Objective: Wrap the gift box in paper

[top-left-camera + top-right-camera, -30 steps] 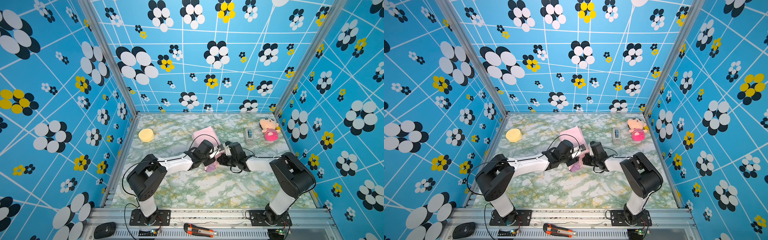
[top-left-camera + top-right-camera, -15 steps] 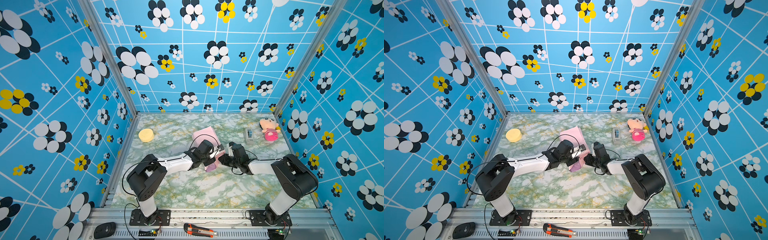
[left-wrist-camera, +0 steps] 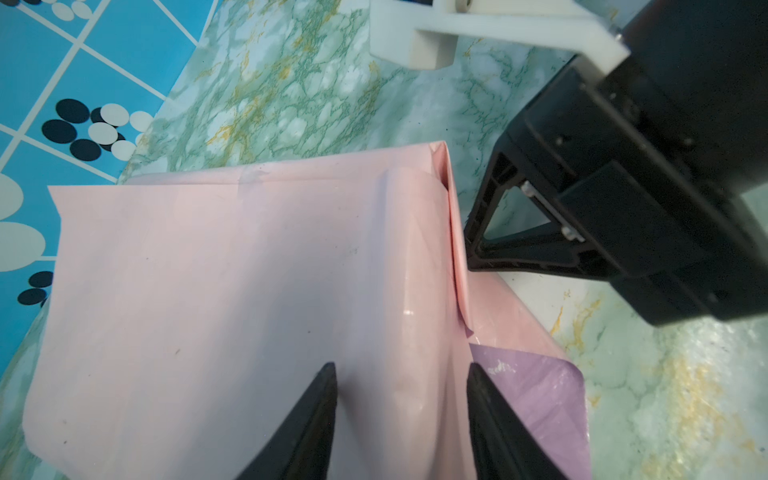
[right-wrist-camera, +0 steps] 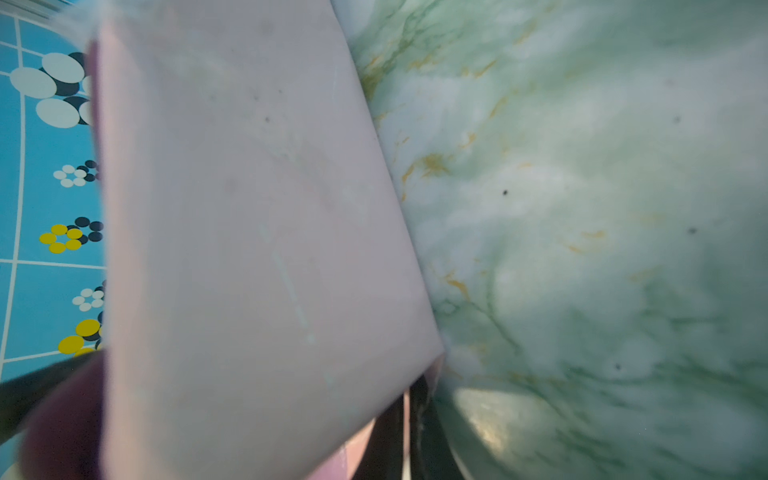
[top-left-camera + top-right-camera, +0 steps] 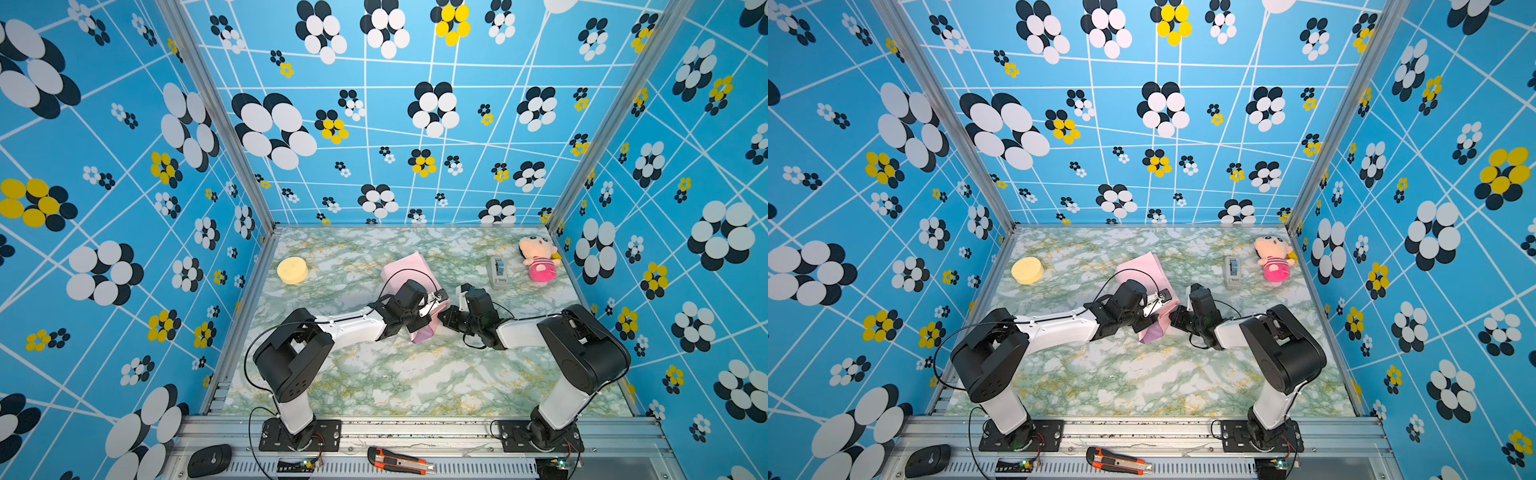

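Judging by folds, we put wrap past halfway: paper (image 5: 405, 270) covers gift box, box hidden beneath, on counter (image 5: 415, 374) middle. Left pincer (image 3: 401, 368) apart, pressing top. Right pincer (image 5: 443, 316) together at side fold. Lilac flap (image 3: 536, 395) loose; ends, taping left.

A robot lab cell is shown: the left arm (image 5: 353, 328) and right arm (image 5: 519, 334) are bolted to a metal rail (image 5: 415, 430), boxed in by flower-printed blue walls (image 5: 415, 124) around them.

Near table (image 5: 395, 374) free; paper (image 5: 403, 262) mid-table, dispenser (image 5: 498, 272), doll (image 5: 538, 259) far right.
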Robot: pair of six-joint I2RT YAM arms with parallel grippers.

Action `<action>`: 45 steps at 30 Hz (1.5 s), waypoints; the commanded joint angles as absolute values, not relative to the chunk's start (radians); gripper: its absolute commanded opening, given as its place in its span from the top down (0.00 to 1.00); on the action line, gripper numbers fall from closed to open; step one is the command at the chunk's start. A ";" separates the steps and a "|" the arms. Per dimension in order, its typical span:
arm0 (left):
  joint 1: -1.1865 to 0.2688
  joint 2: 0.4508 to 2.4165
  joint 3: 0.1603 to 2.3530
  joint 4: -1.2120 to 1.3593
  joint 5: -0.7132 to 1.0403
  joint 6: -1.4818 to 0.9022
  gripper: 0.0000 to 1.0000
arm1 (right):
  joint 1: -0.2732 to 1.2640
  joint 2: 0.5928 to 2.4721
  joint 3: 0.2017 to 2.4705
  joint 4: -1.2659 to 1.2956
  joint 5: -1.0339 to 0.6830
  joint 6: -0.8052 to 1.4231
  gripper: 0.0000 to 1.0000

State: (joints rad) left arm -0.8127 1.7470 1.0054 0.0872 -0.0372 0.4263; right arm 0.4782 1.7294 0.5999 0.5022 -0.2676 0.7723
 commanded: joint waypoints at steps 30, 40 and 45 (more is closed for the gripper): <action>-0.814 1.786 1.005 0.050 -0.006 0.397 0.49 | 0.541 1.663 0.461 0.277 -0.447 0.792 0.99; -0.815 1.786 1.009 0.049 -0.004 0.400 0.49 | 0.420 1.401 0.494 0.150 -0.477 0.730 0.98; -0.814 1.784 1.013 0.049 -0.006 0.399 0.49 | 0.350 1.473 0.546 0.188 -0.483 0.729 1.00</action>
